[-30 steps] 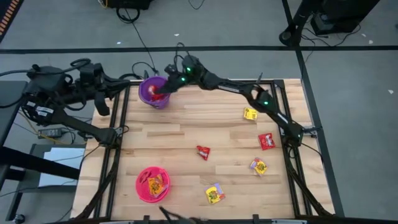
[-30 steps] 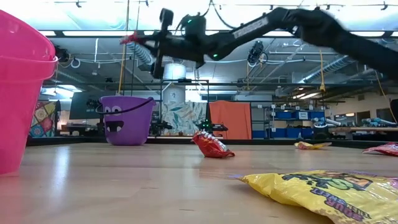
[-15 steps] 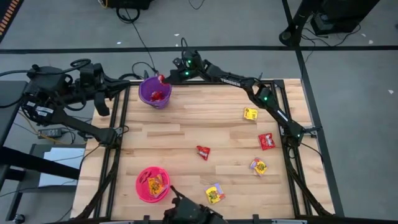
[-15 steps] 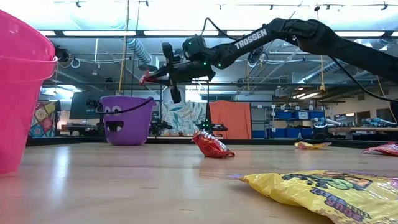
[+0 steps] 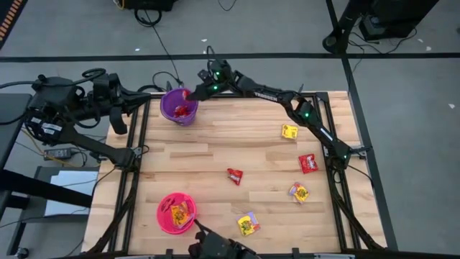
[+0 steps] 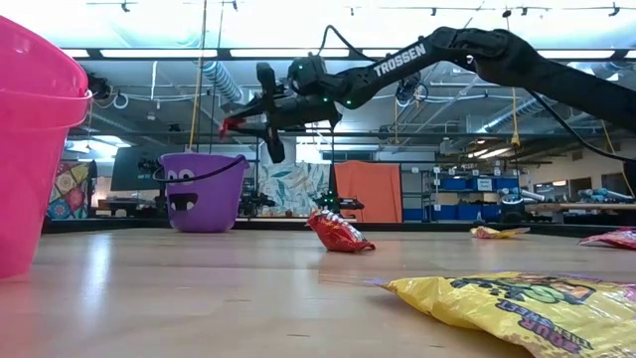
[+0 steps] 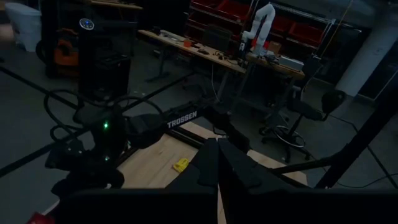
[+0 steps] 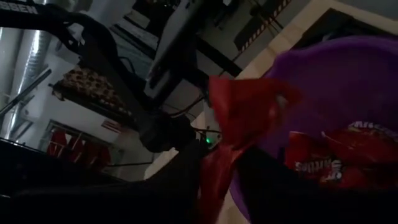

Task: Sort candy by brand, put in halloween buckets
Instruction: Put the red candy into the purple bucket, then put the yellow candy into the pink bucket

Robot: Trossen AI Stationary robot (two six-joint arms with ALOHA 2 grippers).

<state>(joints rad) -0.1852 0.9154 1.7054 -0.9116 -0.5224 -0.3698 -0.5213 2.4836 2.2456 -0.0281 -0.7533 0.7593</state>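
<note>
The right gripper (image 5: 188, 94) hangs above the rim of the purple bucket (image 5: 177, 106), on the far left part of the table (image 5: 237, 140). A second ago it was over the middle of the bucket with its jaws pressed tight on a red packet (image 8: 239, 115); since then it has drawn back a little toward the rim and the jaws have begun to part. The wrist view shows the packet between the fingers (image 8: 180, 180) all the same, its free end poking out ahead of them over the bucket mouth, so the jaws are loosening but the candy has not dropped clear. In the low view the red tip (image 6: 231, 124) shows at the jaw ends, above and just to one side of the bucket (image 6: 204, 191).

Below the jaws, more red packets already lie in the bucket. My reading is that this is the release of one more red piece; it should fall inside, though being near the rim it might catch the edge.

The left gripper (image 7: 217, 177) waits off the table's left side, jaws pressed together and empty.

Well away from the right jaws, a red packet (image 5: 234, 175), another red one (image 5: 309, 163) and three yellow ones (image 5: 290, 131) (image 5: 299, 192) (image 5: 249, 224) lie on the table unsorted; the pink bucket (image 5: 176, 213) holds yellow candy.
</note>
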